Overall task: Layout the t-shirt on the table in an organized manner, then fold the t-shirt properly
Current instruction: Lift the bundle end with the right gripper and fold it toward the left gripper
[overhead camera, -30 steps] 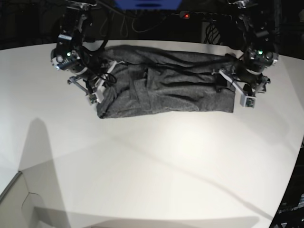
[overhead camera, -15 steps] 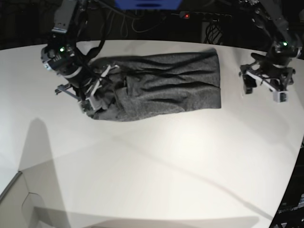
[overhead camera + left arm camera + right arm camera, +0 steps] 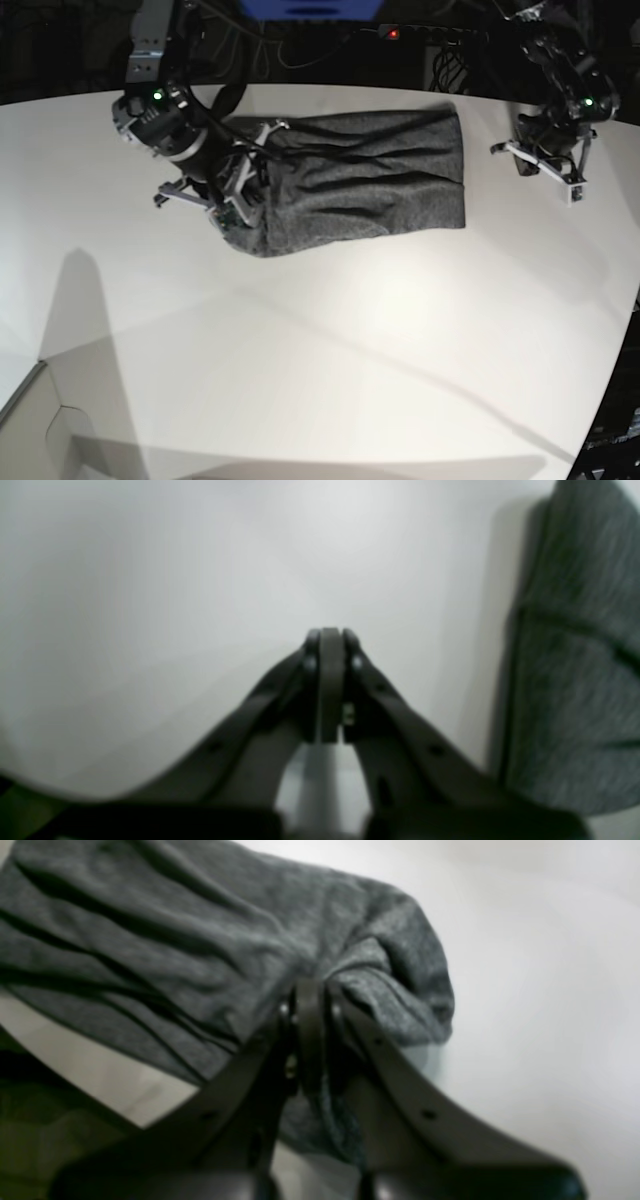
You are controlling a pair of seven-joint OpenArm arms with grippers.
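The right gripper (image 3: 311, 990) is clenched on the t-shirt (image 3: 360, 185): in the right wrist view the dark heather-grey knit bunches up right at the tips of its pinched jaws, a rounded wad of cloth sitting just past and to the right of them, while long creases run away to the left of the jaws. Below and to the right of that wad lies bare white table (image 3: 540, 1005). In the base view this gripper (image 3: 240, 195) is at the shirt's left end, its jaws buried in the gathered fabric there, and the garment stretches away from them as a folded, roughly oblong bundle lying flat on the table (image 3: 330, 360), wrinkled along its length and ending in a fairly straight edge at the far side. The left gripper (image 3: 327, 640) has its jaws pressed together on nothing; in the left wrist view the tips meet over plain white tabletop, and the shirt's edge (image 3: 575, 645) stands off to the right of them, apart from the jaws with a strip of table between. In the base view that gripper (image 3: 545, 165) hangs just beyond the shirt's straight right-hand edge, near it but not touching, over the back part of the table
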